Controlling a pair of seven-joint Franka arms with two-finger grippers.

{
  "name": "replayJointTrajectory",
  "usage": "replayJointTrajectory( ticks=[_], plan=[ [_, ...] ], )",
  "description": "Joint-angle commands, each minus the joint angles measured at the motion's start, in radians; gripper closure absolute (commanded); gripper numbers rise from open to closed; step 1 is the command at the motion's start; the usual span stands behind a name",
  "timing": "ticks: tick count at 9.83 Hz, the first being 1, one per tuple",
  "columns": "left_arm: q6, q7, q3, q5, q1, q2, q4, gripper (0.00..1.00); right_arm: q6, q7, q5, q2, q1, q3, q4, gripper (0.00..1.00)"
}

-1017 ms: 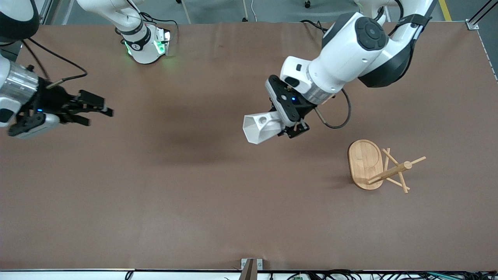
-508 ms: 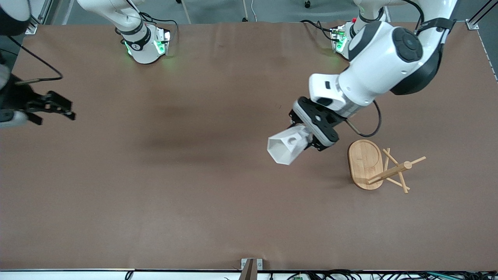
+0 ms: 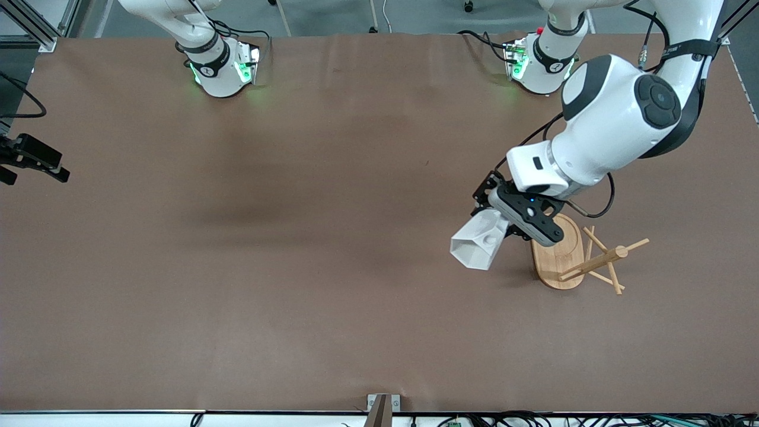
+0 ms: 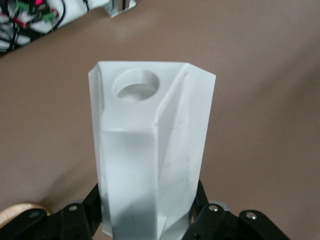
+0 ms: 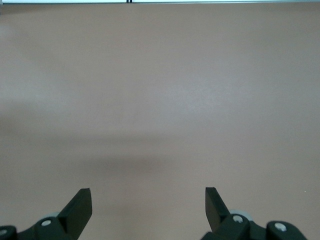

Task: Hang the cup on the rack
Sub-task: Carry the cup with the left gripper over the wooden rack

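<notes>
My left gripper (image 3: pixel 507 224) is shut on the base end of the white faceted cup (image 3: pixel 478 247) and holds it in the air on its side. The cup's mouth points away from the rack. In the left wrist view the cup (image 4: pixel 150 150) fills the middle between the black fingers (image 4: pixel 85 210), with its handle hole (image 4: pixel 136 84) facing the camera. The bamboo rack (image 3: pixel 593 264) stands on its oval base (image 3: pixel 560 261) beside the cup, toward the left arm's end of the table. My right gripper (image 3: pixel 38 177) is open and holds nothing at the right arm's end.
The brown table top (image 3: pixel 296 267) lies bare under the right gripper. A sliver of the rack's base (image 4: pixel 15 212) shows beside the left gripper's finger. The arm bases (image 3: pixel 222 65) stand along the edge farthest from the front camera. The right wrist view shows only bare table (image 5: pixel 160 100).
The left arm has carried the cup from over the table's middle to right beside the rack's base. The right arm has drawn back toward its own end of the table.
</notes>
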Motion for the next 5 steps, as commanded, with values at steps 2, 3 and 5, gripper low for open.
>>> replayJointTrajectory(
  ticks=[2, 3, 5],
  plan=[
    [0.006, -0.055, 0.055, 0.005, -0.009, -0.159, -0.233, 0.99, -0.057, 0.047, -0.074, 0.002, -0.016, 0.021, 0.025, 0.0],
    [0.006, -0.052, 0.088, -0.026, -0.012, -0.188, -0.294, 0.99, -0.089, 0.092, -0.082, -0.001, -0.013, 0.025, 0.022, 0.0],
    [0.008, -0.055, 0.128, -0.063, -0.036, -0.233, -0.37, 0.99, -0.105, 0.114, -0.082, -0.047, -0.083, 0.117, -0.029, 0.0]
  ],
)
